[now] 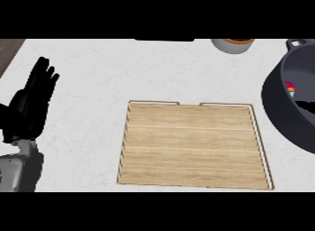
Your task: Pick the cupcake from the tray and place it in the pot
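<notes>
Status check, head view. The wooden tray [194,146] lies at the counter's middle and you see only bare wood grain on it; no cupcake sits there. At the right edge stands the dark pot [280,113], cut off by the frame. Inside it, against the near-left wall, shows a small patch of red, green and blue colour, which you can take as the cupcake [290,89]; it is too small and too shadowed to make out its shape or whether it stands upright. Judgement: the pick and the transfer look done, with the cupcake already inside the pot.

Your left hand [36,97] stands at the left edge of the view, fingers straight and pointing up, holding nothing, well apart from tray and pot; it reads as resting. Dark finger-like shapes show inside the pot at the far right edge, possibly the right hand, but you cannot tell its finger state from this.

A pale cup [232,46] with an orange rim sits at the counter's far edge, not involved.

What is left, by judgement: only clearing the right arm from the pot.
</notes>
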You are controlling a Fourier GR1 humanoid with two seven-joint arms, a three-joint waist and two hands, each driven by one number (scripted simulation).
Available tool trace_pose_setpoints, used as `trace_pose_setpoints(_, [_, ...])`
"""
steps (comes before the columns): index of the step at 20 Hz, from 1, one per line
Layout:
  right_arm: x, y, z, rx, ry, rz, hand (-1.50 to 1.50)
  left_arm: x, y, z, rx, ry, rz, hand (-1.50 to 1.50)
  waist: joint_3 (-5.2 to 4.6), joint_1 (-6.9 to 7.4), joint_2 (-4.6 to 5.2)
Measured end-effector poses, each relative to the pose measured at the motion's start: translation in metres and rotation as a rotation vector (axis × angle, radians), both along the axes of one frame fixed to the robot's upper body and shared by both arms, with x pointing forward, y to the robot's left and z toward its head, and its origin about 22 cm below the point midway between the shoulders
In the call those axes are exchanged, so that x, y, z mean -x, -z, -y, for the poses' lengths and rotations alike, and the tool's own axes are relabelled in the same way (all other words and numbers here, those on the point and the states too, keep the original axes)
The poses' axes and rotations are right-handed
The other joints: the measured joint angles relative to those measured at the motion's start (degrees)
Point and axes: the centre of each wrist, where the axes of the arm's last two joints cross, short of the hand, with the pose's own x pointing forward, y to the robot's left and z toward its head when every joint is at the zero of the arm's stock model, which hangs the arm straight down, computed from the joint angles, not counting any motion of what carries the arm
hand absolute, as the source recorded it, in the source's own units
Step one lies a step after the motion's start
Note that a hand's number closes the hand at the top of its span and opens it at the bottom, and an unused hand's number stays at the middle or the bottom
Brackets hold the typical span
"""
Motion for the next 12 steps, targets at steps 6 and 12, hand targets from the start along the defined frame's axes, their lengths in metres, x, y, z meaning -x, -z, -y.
trace_pose_setpoints(6, [0.017,-0.008,0.033,-0.226,0.008,0.077,-1.5,0.0,-0.001,-0.005,-0.001,-0.012,-0.003,0.0,0.19,-0.23,0.11])
trace_pose_setpoints(12, [0.05,-0.025,0.076,-0.318,0.022,0.112,-1.5,-0.005,-0.007,-0.003,0.002,-0.014,0.004,0.0,0.31,-0.16,0.34])
